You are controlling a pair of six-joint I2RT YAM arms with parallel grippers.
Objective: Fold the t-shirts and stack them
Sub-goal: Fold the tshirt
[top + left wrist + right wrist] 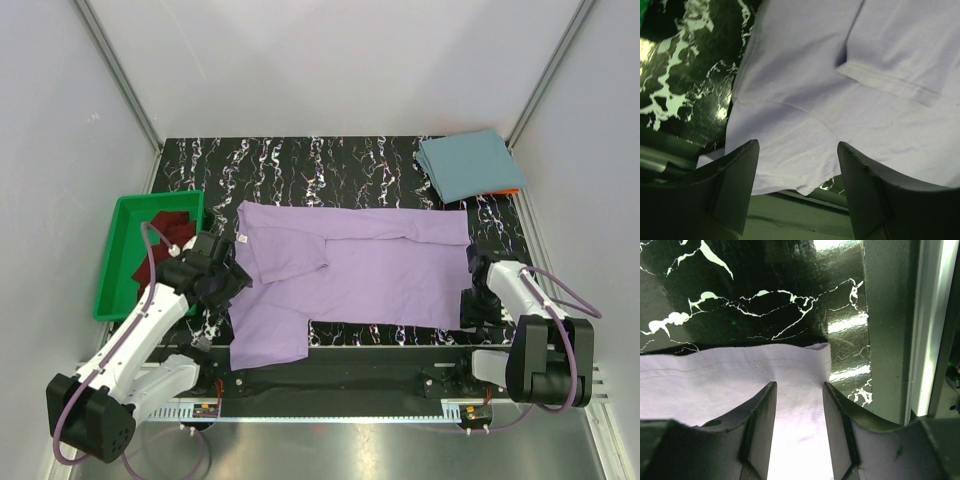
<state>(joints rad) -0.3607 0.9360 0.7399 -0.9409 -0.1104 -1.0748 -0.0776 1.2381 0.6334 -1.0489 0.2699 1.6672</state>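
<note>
The lavender t-shirt (370, 275) lies spread on the black marbled table, its near-left sleeve (268, 335) reaching the front edge and the other sleeve folded in over the body. My left gripper (228, 283) hovers open over the shirt's left side; its wrist view shows the open gripper (798, 145) above the cloth (805, 75), holding nothing. My right gripper (476, 272) is at the shirt's right hem; in its wrist view the gripper (799, 386) is open with the hem corner (715, 380) lying between its fingers. The teal-blue t-shirt (465, 165) lies folded at the back right. The maroon t-shirt (165, 235) sits bunched in the tray.
A green plastic tray (112, 260) stands at the left edge of the table beside my left arm. An orange strip (510, 190) shows under the teal shirt. White walls and metal frame rails close the table on three sides. A metal rail (932, 325) runs right of the hem.
</note>
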